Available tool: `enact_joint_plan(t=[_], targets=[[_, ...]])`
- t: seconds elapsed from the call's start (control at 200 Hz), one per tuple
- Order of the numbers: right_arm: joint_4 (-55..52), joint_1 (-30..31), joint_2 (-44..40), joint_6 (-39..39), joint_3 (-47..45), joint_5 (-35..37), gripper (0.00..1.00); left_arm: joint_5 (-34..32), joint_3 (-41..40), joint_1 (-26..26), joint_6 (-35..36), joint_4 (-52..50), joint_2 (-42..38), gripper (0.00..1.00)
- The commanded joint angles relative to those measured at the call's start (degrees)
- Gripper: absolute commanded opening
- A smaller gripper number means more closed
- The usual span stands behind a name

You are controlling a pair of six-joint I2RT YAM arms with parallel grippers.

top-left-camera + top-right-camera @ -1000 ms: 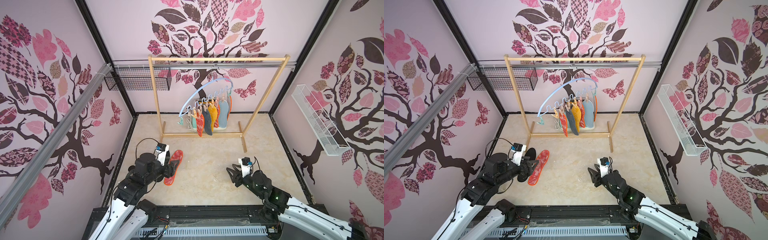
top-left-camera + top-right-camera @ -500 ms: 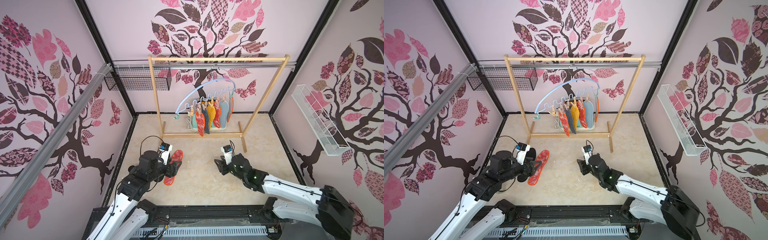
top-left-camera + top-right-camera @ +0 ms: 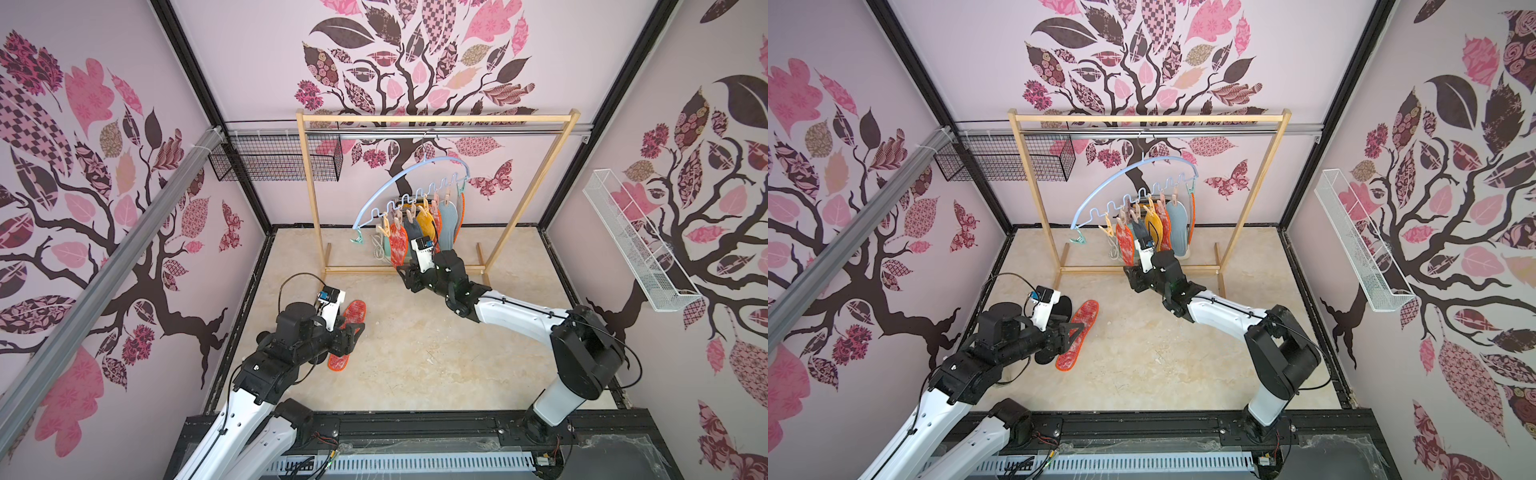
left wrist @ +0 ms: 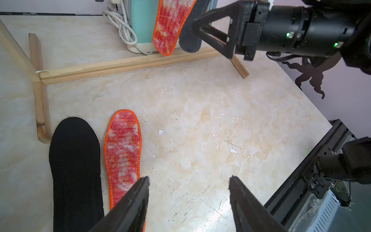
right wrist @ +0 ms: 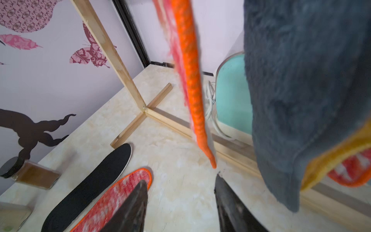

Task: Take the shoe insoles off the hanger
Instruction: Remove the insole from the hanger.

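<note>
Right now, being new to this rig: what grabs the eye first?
The colourful hanging insoles on the pale blue hanger, hung from the wooden rack at the back, with the right pincer open by their lower ends. Next, a red-mottled insole and a black insole flat on the floor near the open left pincer.

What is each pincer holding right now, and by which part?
Nothing. Left pincer: open, empty, above the floor. Right pincer: open, empty, beside the hanging dark grey insole.

We find open counter (image 3: 415, 357) mid-cell; behind it, the wooden rack's base rail (image 3: 365, 270) and hanging insoles (image 3: 449, 222) obstruct passage.
</note>
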Motion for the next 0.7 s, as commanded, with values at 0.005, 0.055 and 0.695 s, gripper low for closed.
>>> enact_joint_plan(t=[0.005,0.055,0.695], targets=[[0.3,-0.8,3.4,-1.9,4.9,-3.5,0.57,0.9,0.3,-0.2,0.7,1.4,-0.1,0.67],[0.8,-1.0,4.1,-2.5,5.8,-4.0,0.57,0.5,0.4,-0.2,0.7,1.1,-0.2,0.67],[6.0,-5.3,11.8,-3.3,11.3,-10.0,0.44,-0.8,0.4,-0.2,0.7,1.2,-0.3,0.67]])
